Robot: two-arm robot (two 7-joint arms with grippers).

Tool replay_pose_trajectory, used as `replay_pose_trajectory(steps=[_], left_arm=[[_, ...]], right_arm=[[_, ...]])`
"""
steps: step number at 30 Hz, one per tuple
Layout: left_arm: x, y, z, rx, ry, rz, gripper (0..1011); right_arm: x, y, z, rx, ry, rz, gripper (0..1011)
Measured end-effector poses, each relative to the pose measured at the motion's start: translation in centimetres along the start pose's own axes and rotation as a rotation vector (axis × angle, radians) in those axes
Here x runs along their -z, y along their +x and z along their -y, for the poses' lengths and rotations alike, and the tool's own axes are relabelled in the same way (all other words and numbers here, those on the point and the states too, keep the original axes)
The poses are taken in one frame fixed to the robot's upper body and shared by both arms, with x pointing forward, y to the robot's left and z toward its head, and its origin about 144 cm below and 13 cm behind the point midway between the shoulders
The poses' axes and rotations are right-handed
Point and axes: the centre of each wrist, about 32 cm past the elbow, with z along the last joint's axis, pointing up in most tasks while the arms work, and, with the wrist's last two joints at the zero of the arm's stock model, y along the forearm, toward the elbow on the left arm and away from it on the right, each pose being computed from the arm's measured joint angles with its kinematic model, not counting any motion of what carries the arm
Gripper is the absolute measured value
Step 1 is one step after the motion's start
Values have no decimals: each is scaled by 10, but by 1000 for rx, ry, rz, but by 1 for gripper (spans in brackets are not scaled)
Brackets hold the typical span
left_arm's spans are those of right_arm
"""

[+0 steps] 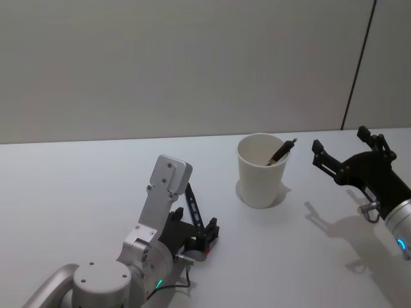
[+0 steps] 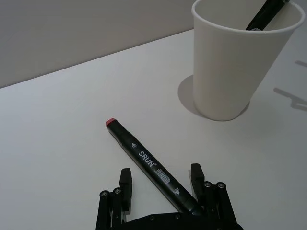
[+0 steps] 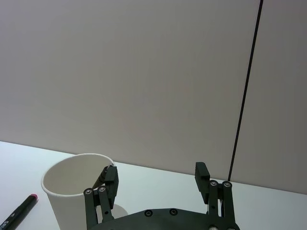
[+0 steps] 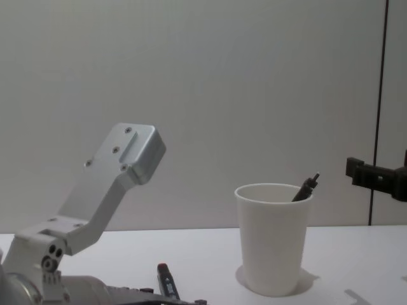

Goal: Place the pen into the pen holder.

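Note:
A black marker pen (image 2: 148, 165) with a red end lies flat on the white table, also seen as the pen (image 1: 194, 206) in the head view. My left gripper (image 2: 161, 181) is open and low over it, and the pen's near end runs between the fingers close to one of them. The pen holder (image 1: 262, 170), a white paper cup, stands upright just beyond, with another dark pen (image 1: 281, 152) leaning inside it. My right gripper (image 1: 341, 142) hovers open and empty to the right of the cup, above table height. The cup (image 3: 79, 191) sits to the left of it.
The white table (image 1: 77, 192) stretches to a plain grey wall with a dark vertical seam (image 1: 359, 64) at the right. The left arm's silver link (image 4: 114, 171) rises at the left in the chest view.

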Motion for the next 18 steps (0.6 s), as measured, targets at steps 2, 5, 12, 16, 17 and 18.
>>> replay_pose_trajectory(steps=[2,5,12,16,17,18], left_arm=[[0,0,0,0,1,0,738],[0,0,0,0,2,-1,715],[0,0,0,0,5,-2,671],[0,0,0,0,5,-2,650],[0,0,0,-1,5,-1,636],[0,0,0,-1,5,-1,631]], right_arm=[[0,0,0,0,0,0,1001],[0,0,0,0,0,0,1001],[0,0,0,0,0,0,1001],[0,0,0,0,0,0,1001],[0,0,0,0,0,0,1001],[0,0,0,0,0,0,1001]])
